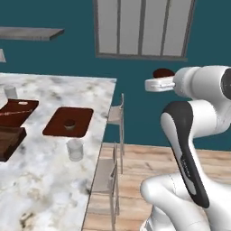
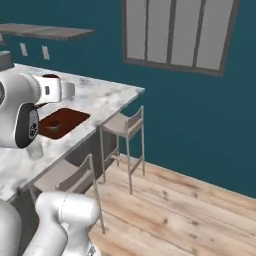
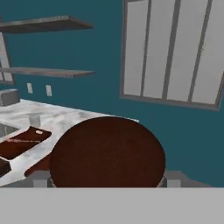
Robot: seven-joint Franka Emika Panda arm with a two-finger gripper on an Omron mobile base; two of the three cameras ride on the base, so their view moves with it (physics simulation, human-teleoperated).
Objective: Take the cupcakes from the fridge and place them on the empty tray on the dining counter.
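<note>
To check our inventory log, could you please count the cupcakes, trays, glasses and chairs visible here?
cupcakes: 2
trays: 3
glasses: 2
chairs: 2
Total: 9

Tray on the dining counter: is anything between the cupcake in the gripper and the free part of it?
Nothing visible blocks the way. The gripper holds a cupcake out past the counter edge, above the chairs. The tray already carries one cupcake near its middle; a glass stands at its near side, off the direct line.
</note>
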